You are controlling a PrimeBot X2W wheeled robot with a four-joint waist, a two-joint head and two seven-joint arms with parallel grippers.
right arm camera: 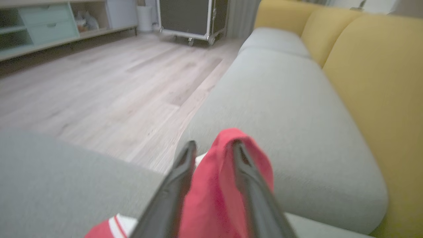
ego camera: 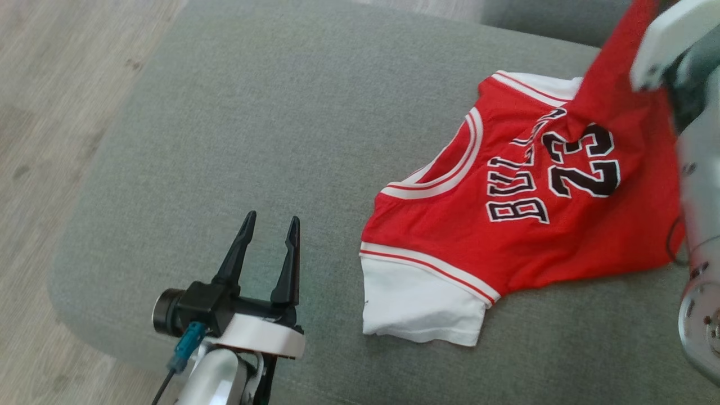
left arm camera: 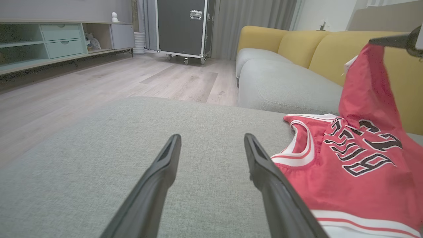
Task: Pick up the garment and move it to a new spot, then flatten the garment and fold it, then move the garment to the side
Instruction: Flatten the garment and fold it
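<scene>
A red jersey (ego camera: 506, 225) lies partly spread on the grey cushion (ego camera: 253, 112). One corner is drawn up to the right gripper (right arm camera: 213, 143), whose two fingers stand apart with a bunch of red cloth between them and over one tip. Whether they pinch it or merely carry it cannot be told. The rest of the garment trails away below that gripper (its number and lettering face up). The left gripper (ego camera: 272, 218) hovers spread wide over bare cushion, with the jersey's white edge just to its right and not touching it. The step in hand looks like setting the garment down at its new spot. Done well, the raised corner goes down away from the jersey's body, so it lands unfolded. The fingertip should slip clear of the cloth before the arm withdraws, or the snag may drag the jersey askew.
</scene>
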